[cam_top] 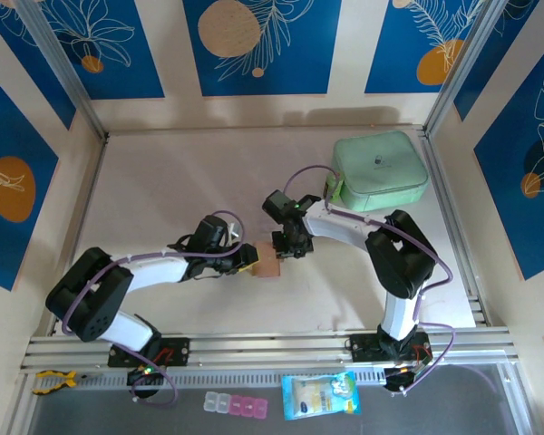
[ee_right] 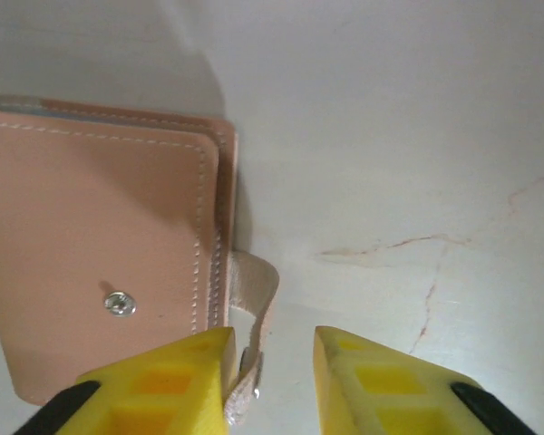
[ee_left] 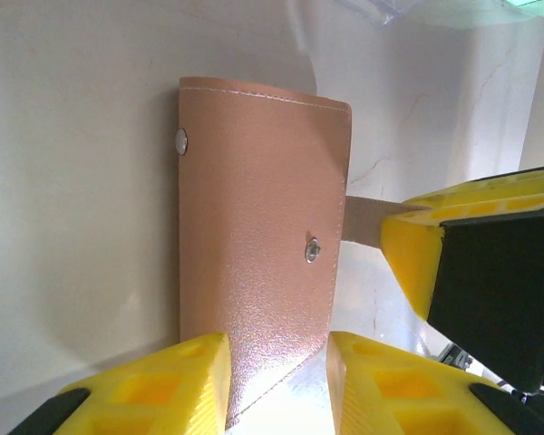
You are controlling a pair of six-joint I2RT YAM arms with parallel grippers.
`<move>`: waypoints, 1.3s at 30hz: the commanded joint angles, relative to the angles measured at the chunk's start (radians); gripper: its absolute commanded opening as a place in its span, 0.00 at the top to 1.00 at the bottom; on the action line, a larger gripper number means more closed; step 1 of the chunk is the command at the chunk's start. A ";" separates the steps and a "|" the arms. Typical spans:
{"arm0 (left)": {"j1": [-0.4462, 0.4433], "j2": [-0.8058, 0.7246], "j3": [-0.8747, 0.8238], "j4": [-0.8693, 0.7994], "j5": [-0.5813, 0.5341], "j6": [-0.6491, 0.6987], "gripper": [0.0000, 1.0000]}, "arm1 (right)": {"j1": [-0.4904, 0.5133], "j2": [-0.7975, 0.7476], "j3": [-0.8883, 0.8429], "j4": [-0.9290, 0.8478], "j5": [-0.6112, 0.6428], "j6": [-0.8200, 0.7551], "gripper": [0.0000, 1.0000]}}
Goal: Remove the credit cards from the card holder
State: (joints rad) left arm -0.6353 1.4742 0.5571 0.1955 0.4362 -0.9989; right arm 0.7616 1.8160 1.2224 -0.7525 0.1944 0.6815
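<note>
The card holder (cam_top: 268,264) is a tan leather wallet lying folded shut on the table between my two grippers. In the left wrist view my left gripper (ee_left: 276,349) is part open at the card holder's (ee_left: 254,217) near corner. The snap strap (ee_right: 254,290) sticks out from its side. It curls between the parted fingers of my right gripper (ee_right: 274,340), against the left finger (ee_right: 177,367), and the other finger stands clear of it. In the top view my left gripper (cam_top: 247,257) and right gripper (cam_top: 284,246) flank the holder. The credit cards are hidden inside.
A mint-green zip case (cam_top: 381,170) lies at the back right, behind the right arm. Past the front rail lie pill boxes (cam_top: 236,405), a blue packet (cam_top: 319,396) and a yellow clamp (cam_top: 53,381). Metal frame posts line both sides of the table.
</note>
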 commanded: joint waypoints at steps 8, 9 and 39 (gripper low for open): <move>-0.007 0.005 0.035 -0.004 -0.008 -0.015 0.66 | -0.043 0.001 -0.088 0.173 -0.180 0.033 0.80; -0.007 0.003 0.036 -0.005 -0.009 -0.014 0.66 | -0.045 0.003 -0.092 0.178 -0.186 0.034 0.81; 0.025 -0.116 0.025 -0.101 -0.107 0.041 0.50 | -0.086 -0.202 -0.076 0.056 -0.163 -0.108 0.93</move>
State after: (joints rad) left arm -0.6216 1.3933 0.5755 0.1291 0.3569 -0.9871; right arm 0.6674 1.6463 1.1038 -0.6460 0.0376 0.6075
